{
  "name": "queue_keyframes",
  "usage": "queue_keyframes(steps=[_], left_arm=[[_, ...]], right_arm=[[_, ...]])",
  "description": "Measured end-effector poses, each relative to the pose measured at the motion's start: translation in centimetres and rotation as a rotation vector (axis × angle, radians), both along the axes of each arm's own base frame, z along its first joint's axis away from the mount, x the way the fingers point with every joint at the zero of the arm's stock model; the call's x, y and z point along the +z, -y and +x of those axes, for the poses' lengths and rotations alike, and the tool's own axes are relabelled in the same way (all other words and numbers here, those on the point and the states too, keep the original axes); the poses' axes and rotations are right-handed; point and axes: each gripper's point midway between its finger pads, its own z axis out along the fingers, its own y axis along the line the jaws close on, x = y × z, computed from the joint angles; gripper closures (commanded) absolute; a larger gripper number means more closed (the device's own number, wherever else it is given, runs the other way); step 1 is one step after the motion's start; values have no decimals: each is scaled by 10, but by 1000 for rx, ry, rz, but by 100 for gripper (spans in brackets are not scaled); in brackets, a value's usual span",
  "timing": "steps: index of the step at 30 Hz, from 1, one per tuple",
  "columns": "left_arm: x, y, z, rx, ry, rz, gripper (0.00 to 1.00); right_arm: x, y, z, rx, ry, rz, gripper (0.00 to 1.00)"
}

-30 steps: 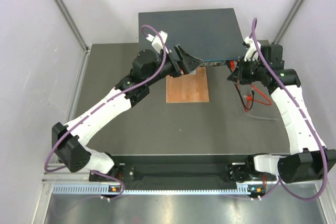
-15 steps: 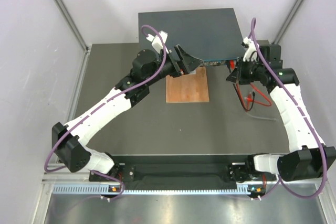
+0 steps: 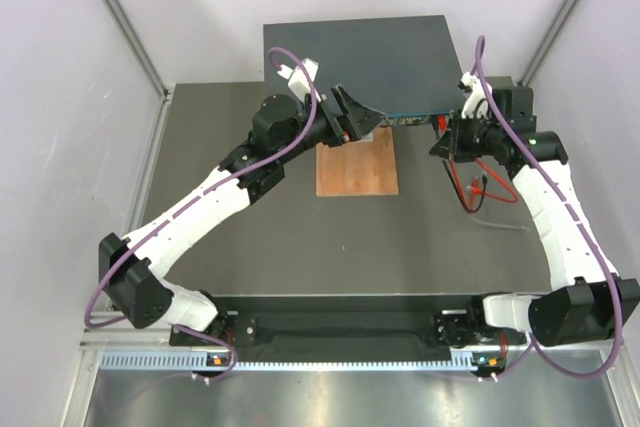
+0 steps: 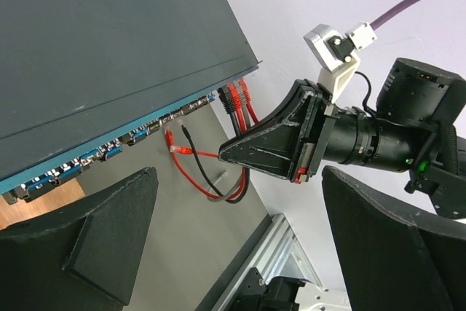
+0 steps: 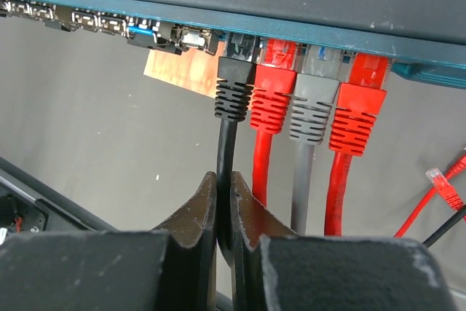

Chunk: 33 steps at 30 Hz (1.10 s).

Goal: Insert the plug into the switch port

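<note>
The switch (image 3: 355, 62) is a flat dark blue-grey box at the back of the table, and its thin teal front face (image 5: 182, 18) is lined with ports. A black plug (image 5: 234, 87) sits in a port at the right end of that face, beside a red, a grey and another red plug. My right gripper (image 5: 224, 180) is shut on the black cable (image 5: 227, 143) just below that plug's boot. In the top view the right gripper (image 3: 445, 140) is at the switch's right front corner. My left gripper (image 3: 365, 119) stands wide open and holds nothing, in front of the switch's left half.
A brown wooden board (image 3: 357, 169) lies in front of the switch. Loose red, black and grey cables (image 3: 482, 187) trail on the table right of it, with a free red plug (image 4: 169, 138) near the ports. White walls close in both sides.
The right gripper has edged slightly left toward the switch face with the black cable in it. The left arm has not moved.
</note>
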Motion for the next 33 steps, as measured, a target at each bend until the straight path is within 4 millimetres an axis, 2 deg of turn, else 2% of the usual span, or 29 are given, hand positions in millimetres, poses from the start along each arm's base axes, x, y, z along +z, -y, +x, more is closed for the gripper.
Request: queue_keyframes(steps=[2, 4, 5, 7, 8, 11, 16, 19, 20, 23, 28, 31, 33], left_arm=[[0, 0, 1, 3, 7, 6, 1], [-1, -1, 1, 3, 17, 14, 1], [-1, -1, 1, 3, 22, 18, 1], [-1, -1, 2, 3, 35, 29, 1], [-2, -2, 2, 3, 40, 35, 1], [-1, -3, 2, 4, 56, 48, 1], [4, -9, 1, 10, 87, 63, 1], [11, -15, -1, 16, 112, 73, 1], [14, -18, -1, 18, 123, 78, 1], [27, -28, 2, 22, 173, 102, 1], [65, -58, 11, 31, 266, 164, 1], [95, -94, 26, 82, 328, 206, 1], [107, -120, 33, 122, 351, 239, 1]], right_arm=[[1, 0, 0, 7, 9, -7, 100], [2, 1, -1, 13, 19, -16, 95], [3, 2, -1, 17, 27, -23, 86], [7, 4, 1, 17, 54, -36, 75], [13, 4, 4, 18, 87, -40, 66], [28, 4, 4, 30, 157, -53, 52], [49, 17, -5, 1, 251, -110, 39], [58, 23, -12, -14, 285, -135, 26], [61, 24, -14, -18, 294, -139, 16], [73, 28, -21, -27, 328, -144, 0], [105, 28, -28, -33, 413, -114, 0], [121, 33, -29, -50, 449, -101, 0], [130, 41, -28, -73, 469, -100, 0]])
